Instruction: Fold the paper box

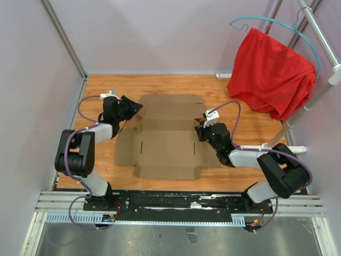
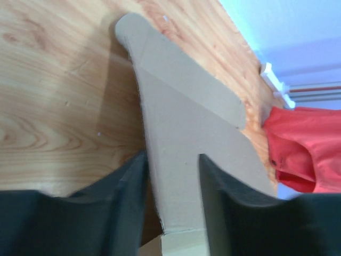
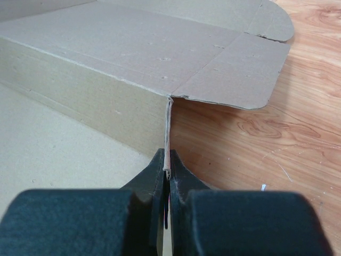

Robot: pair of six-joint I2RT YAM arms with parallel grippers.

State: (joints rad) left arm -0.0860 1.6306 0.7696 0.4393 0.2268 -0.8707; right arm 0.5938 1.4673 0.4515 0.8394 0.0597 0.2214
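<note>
Black fingers of my right gripper [image 3: 168,172] fill the bottom of the right wrist view, closed tight on a thin upright edge of the paper box [image 1: 165,141], a plain brown, matte, unprinted cardboard die-cut sheet with flaps, slots and crease lines. That pinched edge stands at the sheet's right side, where a low folded-up wall meets a flat, rounded flap raised above the light wooden tabletop [image 1: 176,84]. From above, the sheet lies mostly flat in the middle of the table, between my two arms, with its far panel and side flaps spread out. My left gripper [image 2: 171,160] sits at the sheet's far left corner. Its dark jaws are apart, and the face of a raised, round-ended flap fills the gap between them; I cannot tell whether they press on it. A crumpled red cloth [image 1: 272,74] hangs on a teal wire hanger [image 1: 266,20] at the far right, well apart from the sheet.
</note>
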